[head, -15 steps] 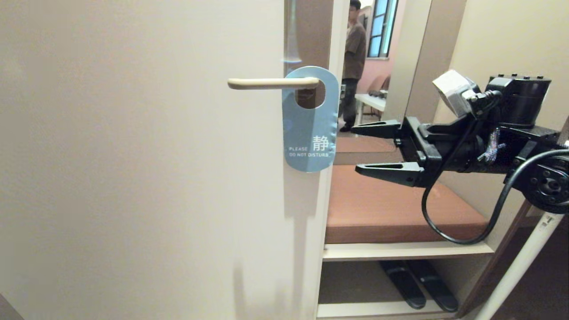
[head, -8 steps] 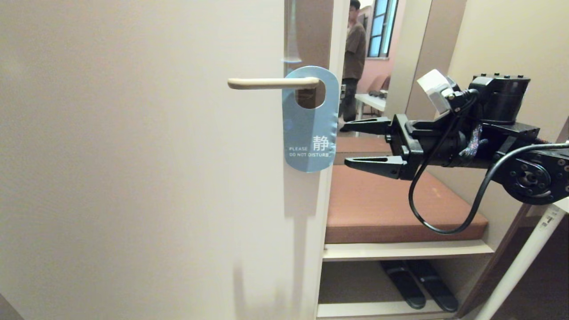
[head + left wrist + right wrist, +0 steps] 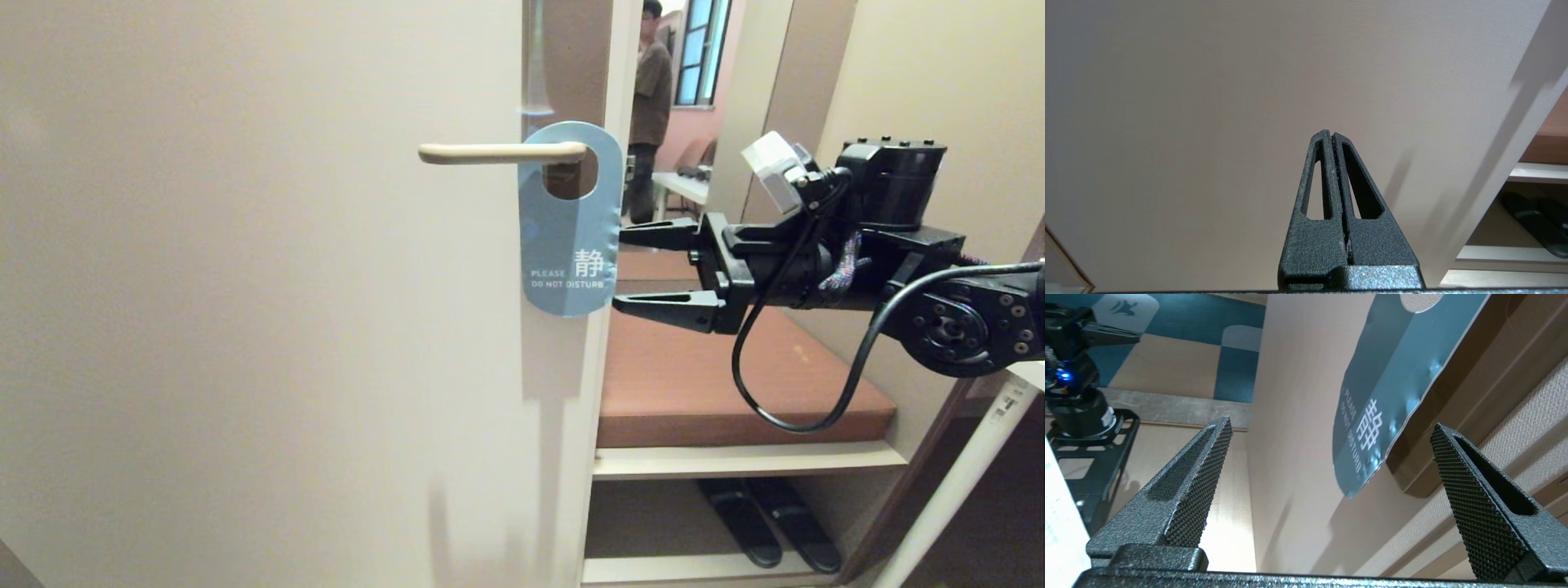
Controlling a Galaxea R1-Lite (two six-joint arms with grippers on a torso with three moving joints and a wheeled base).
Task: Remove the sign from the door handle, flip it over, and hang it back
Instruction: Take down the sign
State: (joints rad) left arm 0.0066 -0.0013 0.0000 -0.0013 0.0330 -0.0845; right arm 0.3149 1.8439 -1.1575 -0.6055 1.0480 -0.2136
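Note:
The sign (image 3: 566, 237) hangs by its oval hole on the cream door handle (image 3: 498, 152), blue side out with white DO NOT DISTURB lettering. The handle sits on a brown backplate (image 3: 575, 57) at the door's edge. My right gripper (image 3: 618, 270) is open, level, its fingertips just right of the sign's lower half, not touching. In the right wrist view the sign (image 3: 1384, 404) hangs ahead between the open fingers (image 3: 1196, 477). My left gripper (image 3: 1332, 135) is shut and empty, pointing at the plain door face low down.
The cream door (image 3: 261, 327) fills the left of the head view. Right of its edge stands a bench with a brown cushion (image 3: 718, 384) and dark slippers (image 3: 767, 523) on the shelf below. A person (image 3: 651, 106) stands far back.
My right gripper has moved left toward the sign, staying open, until its fingertips are almost at the sign's right edge. The sign and handle have not moved.

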